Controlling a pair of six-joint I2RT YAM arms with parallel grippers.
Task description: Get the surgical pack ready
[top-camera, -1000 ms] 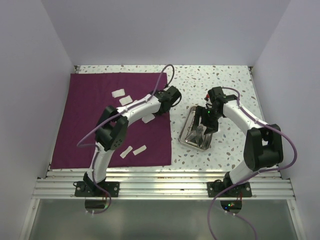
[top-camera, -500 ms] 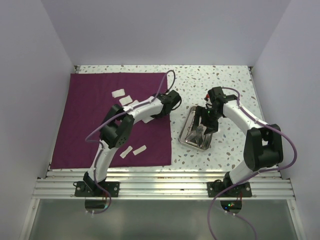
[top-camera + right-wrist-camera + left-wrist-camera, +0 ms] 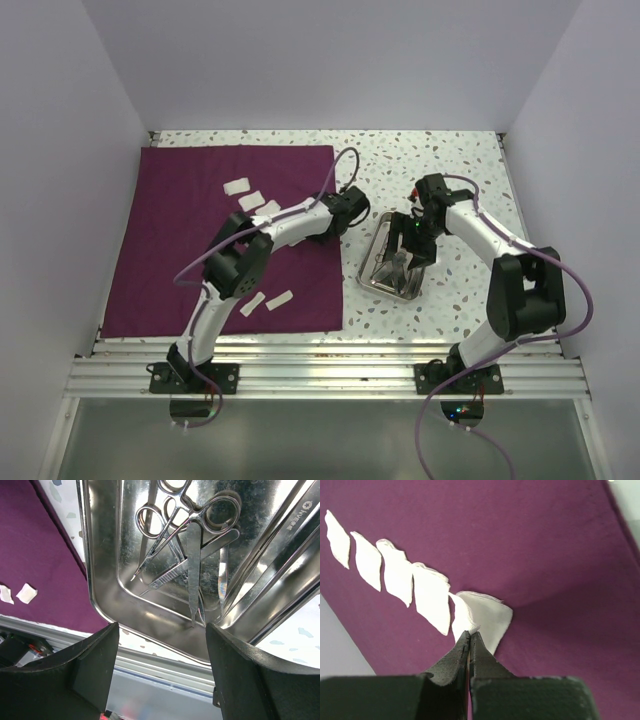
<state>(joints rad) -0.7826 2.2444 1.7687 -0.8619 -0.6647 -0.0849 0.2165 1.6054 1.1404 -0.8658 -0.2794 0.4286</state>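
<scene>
left wrist view alone shows left gripper (image 3: 470, 636) pinching gauze pad (image 3: 492, 617); right gripper (image 3: 161, 627) spread above tray (image 3: 102, 580).

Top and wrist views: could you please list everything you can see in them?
table: one, white speckled, in front of the arms.
cloth: one, maroon, spread flat on the table's left side.
gauze pads: five seen from above, white, lying on the cloth.
held gauze pad: one, white, pinched in the left gripper.
tray: one, steel, on the table right of the cloth.
scissors: apparently two ring-handled pairs, steel, in the tray.
tweezers: apparently two, steel, in the tray.
left gripper: one, black, shut on the held gauze pad.
right gripper: one, black, open over the tray.
</scene>
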